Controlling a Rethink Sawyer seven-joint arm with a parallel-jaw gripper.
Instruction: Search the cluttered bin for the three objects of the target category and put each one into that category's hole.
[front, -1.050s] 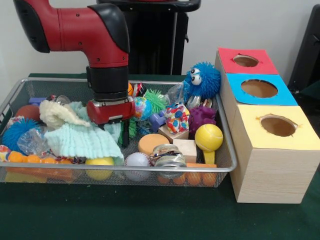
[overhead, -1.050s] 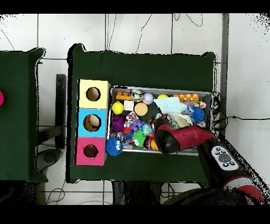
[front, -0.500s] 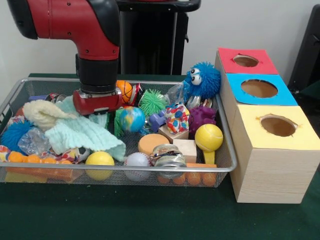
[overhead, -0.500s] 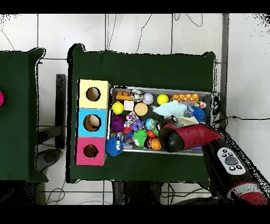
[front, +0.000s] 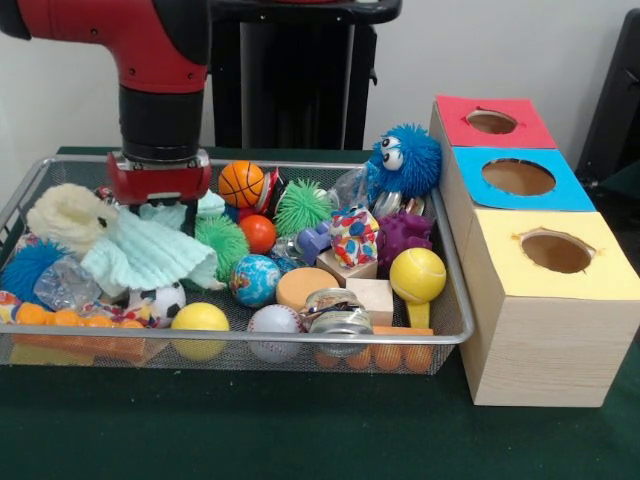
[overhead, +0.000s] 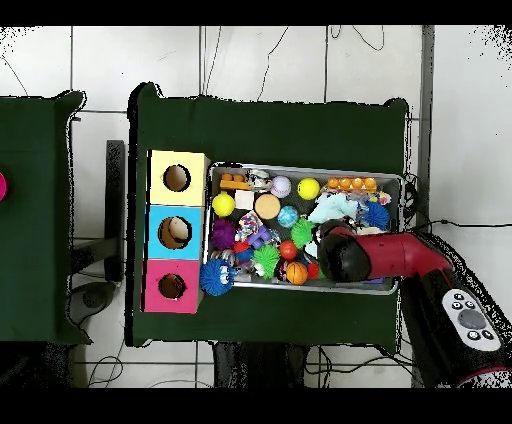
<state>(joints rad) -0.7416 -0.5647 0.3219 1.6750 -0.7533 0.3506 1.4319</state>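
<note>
Front view — 1 bin (front: 440, 335), 3 holed boxes (front: 535, 250); pincer (front: 160, 205) over mint cloth (front: 145, 255), grip unclear.

My red-and-black arm (front: 150, 60) hangs over the wire bin (front: 20, 200), wrist above a mint cloth (front: 145, 255). Beside it sit a small basketball (front: 241, 184) and green spiky ball (front: 301, 206); well apart stand three holed boxes (front: 545, 300).
</note>
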